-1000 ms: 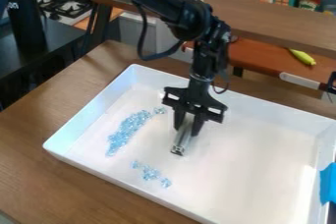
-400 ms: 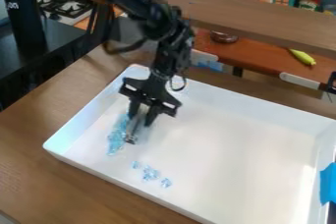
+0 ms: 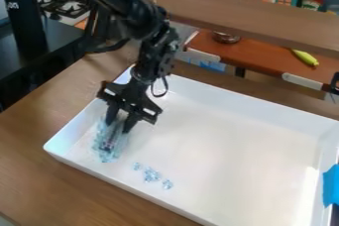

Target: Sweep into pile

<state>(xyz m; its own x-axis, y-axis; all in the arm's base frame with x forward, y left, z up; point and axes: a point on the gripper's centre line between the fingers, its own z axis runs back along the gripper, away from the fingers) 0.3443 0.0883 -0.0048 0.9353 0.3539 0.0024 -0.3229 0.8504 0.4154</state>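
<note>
The gripper (image 3: 118,125) is low at the left side of the white tray (image 3: 225,145), shut on a pale sweeping tool (image 3: 116,133) that hangs down between its fingers. Around the tool's lower part lies the larger cluster of clear bluish pieces (image 3: 105,152), partly hidden by the tool and the gripper. A smaller, looser group of the same pieces (image 3: 152,174) rests to the right and nearer the tray's front wall, apart from the larger cluster.
The tray's walls rise on all sides, with blue tape (image 3: 331,185) at its right edge. Behind it runs a raised wooden shelf (image 3: 232,14), with a yellow-green toy (image 3: 305,57) beyond. A black counter (image 3: 39,41) stands at the left.
With the tool in it, the gripper has moved left from the tray's middle into the larger cluster, which is now more bunched toward the left front. The smaller group has not moved.
</note>
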